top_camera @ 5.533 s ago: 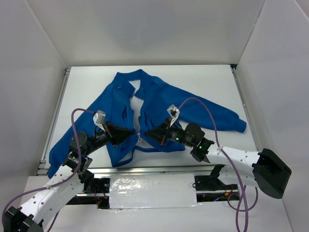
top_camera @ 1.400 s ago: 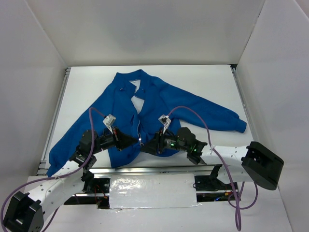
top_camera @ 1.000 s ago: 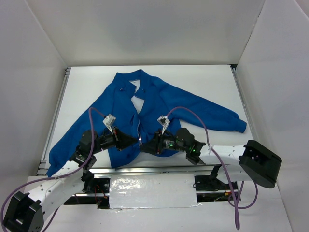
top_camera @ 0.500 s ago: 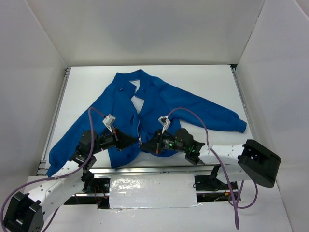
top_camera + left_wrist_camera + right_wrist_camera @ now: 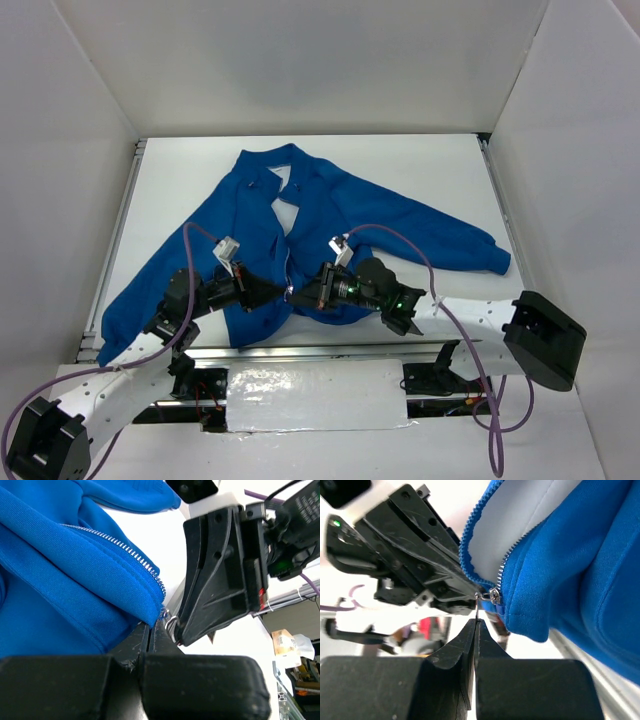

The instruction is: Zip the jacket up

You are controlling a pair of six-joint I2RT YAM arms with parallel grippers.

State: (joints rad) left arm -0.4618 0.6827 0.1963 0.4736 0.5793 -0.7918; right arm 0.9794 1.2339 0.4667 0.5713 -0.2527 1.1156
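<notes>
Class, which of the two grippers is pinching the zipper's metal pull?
The right gripper: it is shut on the thin pull at the hem of the jacket. The left gripper clamps blue fabric instead.

Readable text: none | jacket (image 5: 300,215): no lettering made out on its blue cloth | tan box (image 5: 284,641) well beyond the jacket's hem: dark marks on it, too blurred to read | red strip (image 5: 261,591) on the right gripper (image 5: 476,627), just beside the jacket's hem: nothing legible
</notes>
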